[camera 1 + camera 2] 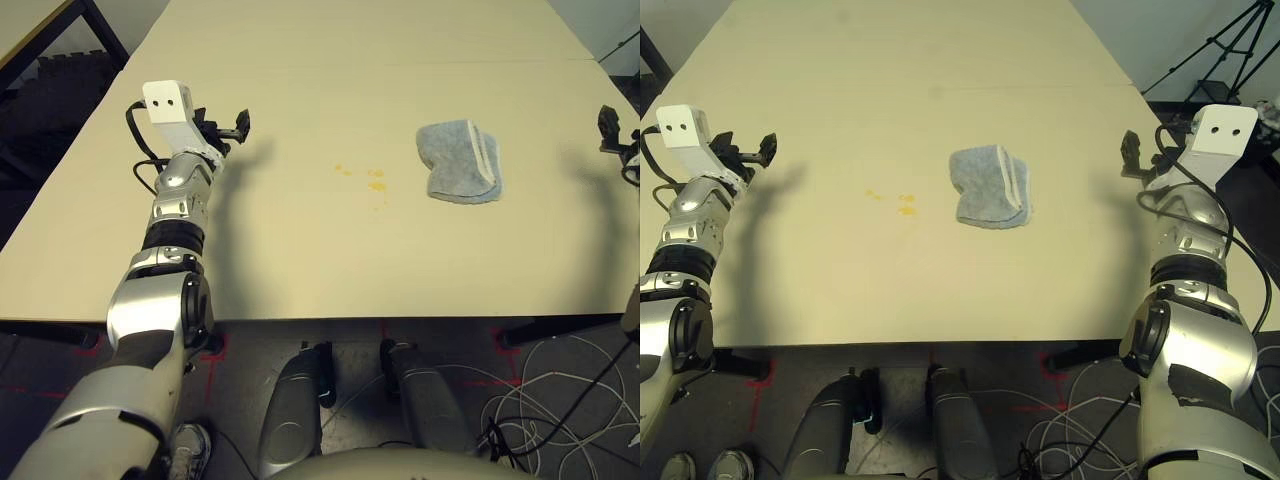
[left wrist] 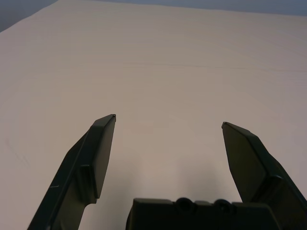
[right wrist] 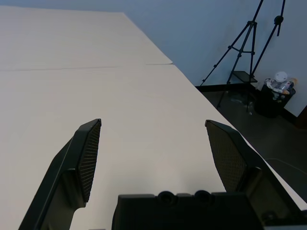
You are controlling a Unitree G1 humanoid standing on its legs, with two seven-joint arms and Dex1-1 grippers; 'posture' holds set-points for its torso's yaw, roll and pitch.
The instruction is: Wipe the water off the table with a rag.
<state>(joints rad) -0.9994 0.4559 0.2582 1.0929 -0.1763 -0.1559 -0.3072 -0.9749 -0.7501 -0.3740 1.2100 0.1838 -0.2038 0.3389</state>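
A: While both arms hang over the large pale beige, smooth-topped table (image 1: pixel 940 60), where does the left gripper (image 2: pixel 168 122) stand?

B: Above the table's left part, its two black fingers spread wide with nothing between them but bare tabletop. In the head view the left gripper sits beside the white wrist camera housing (image 1: pixel 168 103) on the silver forearm (image 1: pixel 180 200).

A: And the right gripper (image 3: pixel 152 123)?

B: Also wide open and empty, raised over the table's right edge. Past its fingers the faint seam line (image 3: pixel 86 67) runs across the top, and off the table stand a black tripod (image 3: pixel 244 52) and a dark bin (image 3: pixel 274 96) on the floor.

A: Where is the cloth?

B: The small folded grey-blue terry rag with the whitish edge (image 1: pixel 989 187) lies flat on the table between the two grippers, nearer the right one but well apart from it, touched by neither.

A: The spill?

B: The few small yellowish-orange droplets of water (image 1: pixel 902 204) lie just beside the rag, on the side facing the left gripper, apart from the cloth and well clear of both grippers.

A: Anything below?

B: White cables (image 1: pixel 560 390) coil on the dark floor under the right arm.
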